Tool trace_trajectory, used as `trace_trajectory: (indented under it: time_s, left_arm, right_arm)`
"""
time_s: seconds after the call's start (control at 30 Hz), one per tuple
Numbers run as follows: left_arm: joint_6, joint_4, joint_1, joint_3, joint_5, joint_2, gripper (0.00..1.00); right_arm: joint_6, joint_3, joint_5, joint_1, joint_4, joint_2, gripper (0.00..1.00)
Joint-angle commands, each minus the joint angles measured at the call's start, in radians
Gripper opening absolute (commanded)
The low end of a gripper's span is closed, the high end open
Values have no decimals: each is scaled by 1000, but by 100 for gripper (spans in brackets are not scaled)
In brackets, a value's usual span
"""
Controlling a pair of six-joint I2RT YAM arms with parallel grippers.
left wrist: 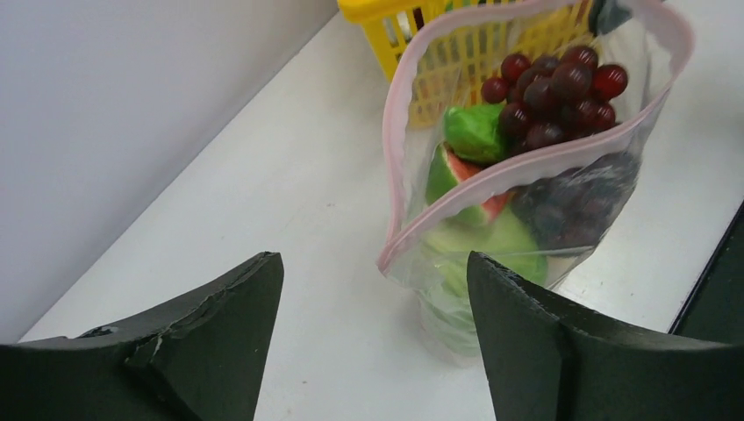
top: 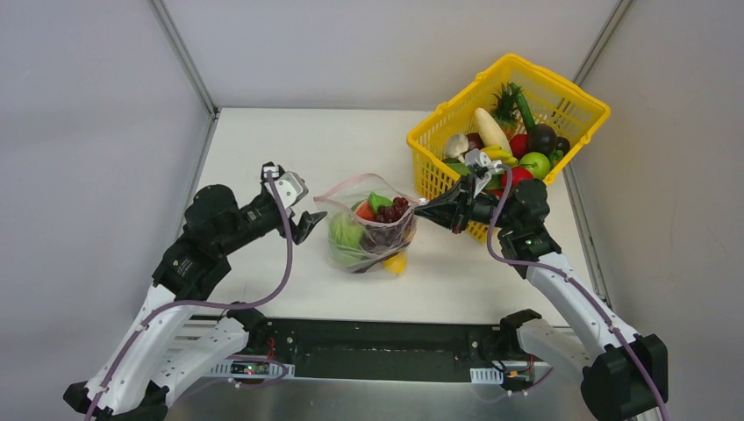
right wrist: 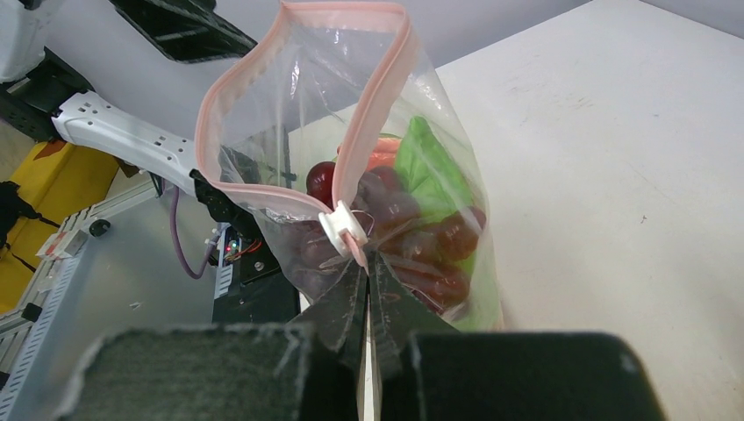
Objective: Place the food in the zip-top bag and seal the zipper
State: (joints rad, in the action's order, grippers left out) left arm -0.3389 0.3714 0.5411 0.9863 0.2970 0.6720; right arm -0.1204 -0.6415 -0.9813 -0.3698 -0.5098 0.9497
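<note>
The clear zip-top bag (top: 351, 250) stands in the middle of the table with its mouth open. Its pink zipper (top: 355, 180) is parted into a loop. Inside are a green cabbage (top: 344, 232), purple grapes (top: 392, 210) and a red-and-green piece. A yellow fruit (top: 396, 262) shows at the bag's bottom right. My right gripper (top: 423, 204) is shut on the bag's right corner, just below the white slider (right wrist: 344, 226). My left gripper (top: 309, 226) is open and empty, just left of the bag, whose left corner (left wrist: 390, 254) lies ahead between the fingers.
A yellow lattice basket (top: 561, 96) with several more toy fruits and vegetables stands at the back right, right behind my right gripper. Grey walls close the table at the back and both sides.
</note>
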Motion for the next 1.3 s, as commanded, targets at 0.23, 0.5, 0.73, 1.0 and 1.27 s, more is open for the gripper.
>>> trace_trajectory:
  time_s: [0.23, 0.5, 0.73, 1.0, 1.27]
  left_arm:
    - [107, -178, 8, 223, 312, 122, 89]
    - [-124, 32, 273, 514, 228, 418, 89]
    - [-144, -8, 362, 582, 248, 599, 84]
    - [-112, 21, 436, 654, 196, 730, 60]
    - [-84, 65, 450, 673, 124, 760, 47]
  right_arm:
    - [-14, -56, -12, 3, -59, -11, 0]
    - [-10, -53, -9, 2, -59, -11, 0]
    - [1, -41, -11, 2, -57, -42, 0]
    - [29, -33, -8, 2, -28, -64, 0]
    - [39, -23, 6, 2, -26, -78, 0]
